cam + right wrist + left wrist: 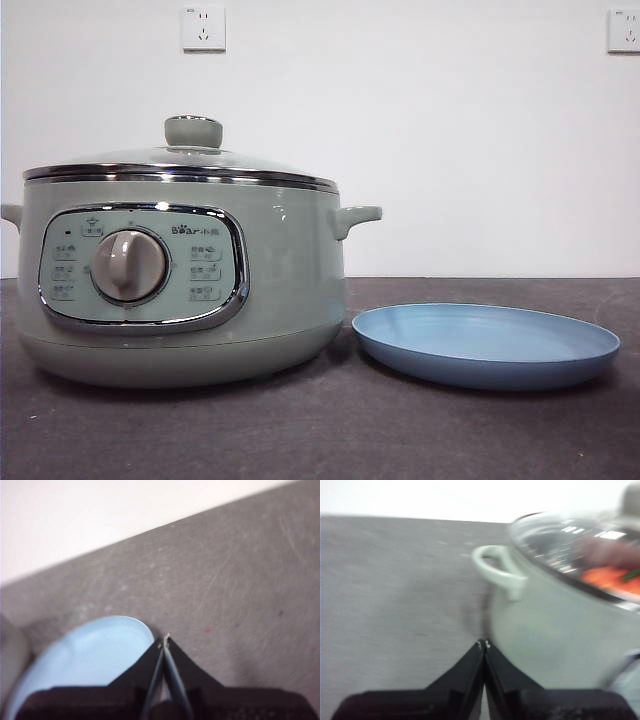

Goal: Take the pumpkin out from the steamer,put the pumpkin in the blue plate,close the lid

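The sage-green steamer stands at the left of the table with the glass lid closed on it. Through the lid glass in the left wrist view I see the orange pumpkin with a bit of green stem. The empty blue plate lies to the right of the steamer. My left gripper is shut and empty, hovering beside the steamer below its side handle. My right gripper is shut and empty, held back in front of the blue plate. Neither arm shows in the front view.
The dark grey tabletop runs in front of the pot and plate. A white wall with two power sockets stands behind.
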